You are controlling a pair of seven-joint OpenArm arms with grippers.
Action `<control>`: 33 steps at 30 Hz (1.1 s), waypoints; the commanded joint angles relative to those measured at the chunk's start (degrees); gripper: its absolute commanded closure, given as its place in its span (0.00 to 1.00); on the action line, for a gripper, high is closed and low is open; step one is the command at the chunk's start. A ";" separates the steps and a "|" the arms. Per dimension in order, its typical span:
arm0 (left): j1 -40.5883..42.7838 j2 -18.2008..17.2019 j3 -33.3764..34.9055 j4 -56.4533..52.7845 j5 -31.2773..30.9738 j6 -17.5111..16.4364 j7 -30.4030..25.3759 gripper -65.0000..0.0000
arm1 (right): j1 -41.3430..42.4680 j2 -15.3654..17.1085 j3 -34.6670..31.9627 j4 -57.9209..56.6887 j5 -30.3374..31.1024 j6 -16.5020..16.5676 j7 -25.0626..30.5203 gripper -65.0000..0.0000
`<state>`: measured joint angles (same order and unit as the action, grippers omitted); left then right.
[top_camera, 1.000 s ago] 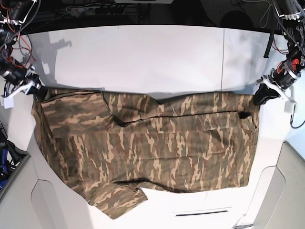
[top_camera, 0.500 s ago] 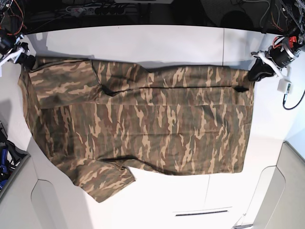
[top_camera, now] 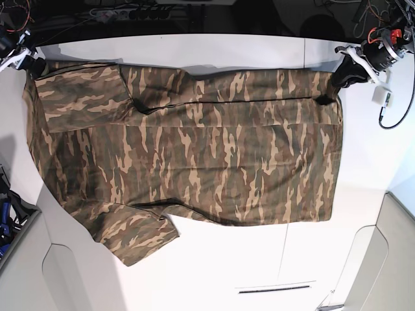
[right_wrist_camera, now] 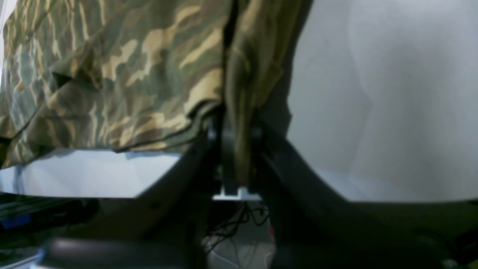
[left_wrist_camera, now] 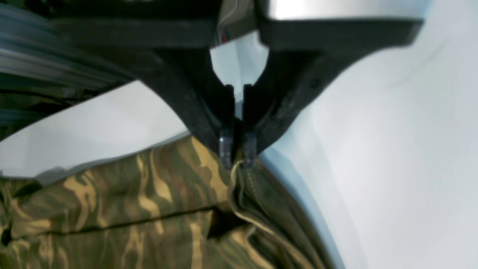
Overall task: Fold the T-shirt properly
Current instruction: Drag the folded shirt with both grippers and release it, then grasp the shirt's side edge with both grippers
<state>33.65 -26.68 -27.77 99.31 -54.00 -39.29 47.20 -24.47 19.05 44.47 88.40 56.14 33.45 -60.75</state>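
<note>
Camouflage T-shirt gripped at both upper corners over a white tabletop

The white tabletop takes up most of the base view, with a narrow slot near its lower edge. On it lies the camouflage T-shirt, spread wide across the middle and reaching toward the left side of that view, its print in streaks of tan, brown and olive green. A folded band runs along its upper edge, with a dark crease beneath. At the lower left of the base view, a flap of the cloth sticks out past the rest and ends in an uneven point.

The two arms come in at the upper corners of the base view. The left gripper is at the shirt's upper right corner there; its claw is narrow, pinched on the cloth, and the left wrist view shows a pale, stitched edge rising between the tips. The right gripper is at the upper left corner, also closed down on the fabric, with a strip of cloth running in between its blurred fingers.

Smallest are the dark cables, tangled below the tabletop's edge in the right wrist view.
</note>
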 commanded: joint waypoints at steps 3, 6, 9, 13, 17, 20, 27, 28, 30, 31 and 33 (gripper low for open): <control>0.02 -0.92 -0.44 0.83 -1.05 -0.71 -0.66 1.00 | -0.13 1.09 0.59 0.90 1.22 0.42 0.55 1.00; 0.00 -0.92 -0.44 0.83 -0.85 -0.71 -0.66 1.00 | 0.00 1.07 0.59 0.90 0.20 0.39 0.81 1.00; 0.00 -0.92 -0.44 0.83 -0.90 -0.71 -0.68 1.00 | 0.00 1.09 0.59 0.90 0.20 0.37 0.98 0.86; 0.00 -0.94 -0.44 0.81 -0.87 -0.71 -0.61 0.80 | 0.02 1.09 0.81 0.90 -1.31 0.33 1.92 0.57; -0.31 -0.94 -1.31 0.87 -2.95 -0.71 4.42 0.61 | 0.52 1.11 3.91 0.90 -2.14 0.17 4.87 0.57; -0.31 -0.94 -4.81 0.87 -5.31 -0.71 5.55 0.61 | 3.28 1.25 8.26 0.90 -2.14 0.17 4.81 0.57; -0.81 -0.96 -16.48 0.87 -12.04 -0.71 4.00 0.61 | 9.75 4.90 12.17 0.90 -3.06 0.15 6.14 0.57; -1.27 -0.96 -17.49 0.87 -12.68 -0.71 3.04 0.61 | 10.95 5.29 12.15 0.87 -4.04 0.15 7.13 0.57; -2.34 -0.96 -18.47 0.87 -13.20 -0.71 1.20 0.61 | 13.40 6.03 12.07 0.83 -6.05 -0.11 8.79 0.57; -2.97 -0.98 -18.51 0.87 -13.03 -0.71 0.59 0.61 | 14.58 6.29 12.02 0.83 -6.73 -0.26 9.42 0.57; -4.55 -0.96 -18.40 0.85 -12.79 -0.71 0.59 0.61 | 17.07 6.67 11.76 0.81 -7.58 -0.26 9.90 0.57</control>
<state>29.10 -26.65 -45.71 99.33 -65.58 -39.29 48.86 -7.75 24.14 55.90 88.38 47.92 33.12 -52.34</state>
